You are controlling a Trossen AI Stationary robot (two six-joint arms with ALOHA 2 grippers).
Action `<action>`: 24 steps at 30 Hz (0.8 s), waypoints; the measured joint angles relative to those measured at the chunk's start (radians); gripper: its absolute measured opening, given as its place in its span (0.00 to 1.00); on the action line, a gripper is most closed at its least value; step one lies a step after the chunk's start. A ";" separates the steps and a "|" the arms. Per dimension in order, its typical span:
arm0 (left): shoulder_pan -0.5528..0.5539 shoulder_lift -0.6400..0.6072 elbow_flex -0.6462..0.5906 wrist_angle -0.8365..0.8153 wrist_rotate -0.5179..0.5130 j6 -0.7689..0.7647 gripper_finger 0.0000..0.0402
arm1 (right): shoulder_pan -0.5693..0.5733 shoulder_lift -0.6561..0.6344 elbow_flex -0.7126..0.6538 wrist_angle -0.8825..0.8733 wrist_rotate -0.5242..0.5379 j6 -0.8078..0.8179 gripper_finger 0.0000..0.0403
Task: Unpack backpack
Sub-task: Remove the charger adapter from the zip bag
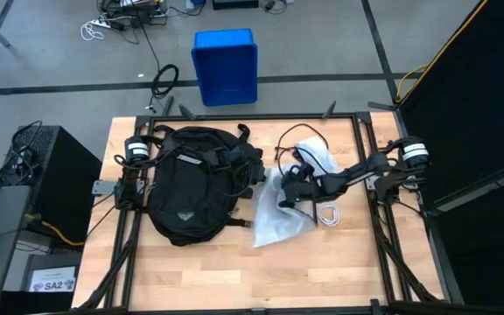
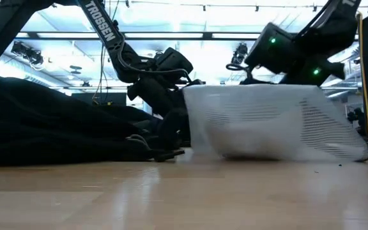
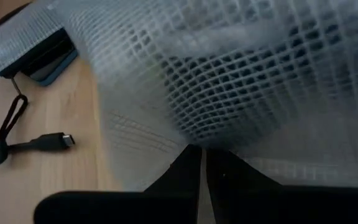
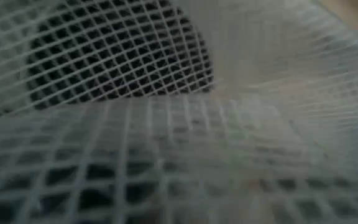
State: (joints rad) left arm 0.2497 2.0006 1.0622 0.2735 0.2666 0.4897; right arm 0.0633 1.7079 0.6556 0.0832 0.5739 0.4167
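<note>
Evidently the step in hand is handling the white mesh pouch [image 1: 280, 213] with both tools beside the backpack [image 1: 191, 184], which lies flat on the left half of the desk [image 1: 234, 271]; it would go best by moving the pouch slowly, so that the cables [image 1: 326, 213] beside it are not dragged along. The left tool [image 3: 202, 163] is pinched fully shut with mesh fabric pressed against its tips. The right tool [image 1: 289, 194] is partly open and closing over the pouch, mesh filling its wrist view, holding nothing that I can make out.
</note>
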 joint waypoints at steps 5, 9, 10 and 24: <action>-0.001 0.000 0.000 -0.001 0.009 0.000 0.00 | -0.019 0.047 0.004 0.070 -0.045 -0.003 0.58; -0.002 0.000 0.000 -0.005 0.016 0.001 0.00 | 0.000 0.041 0.003 0.082 -0.055 -0.014 0.41; -0.002 0.000 0.000 -0.006 0.017 0.002 0.00 | 0.007 0.036 0.003 0.081 -0.058 -0.021 0.35; -0.002 0.000 0.000 -0.009 0.007 0.003 0.00 | 0.143 -0.059 -0.003 0.046 -0.096 -0.032 0.28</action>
State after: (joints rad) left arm 0.2474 2.0006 1.0622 0.2642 0.2738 0.4931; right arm 0.2068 1.6493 0.6524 0.1289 0.4783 0.3852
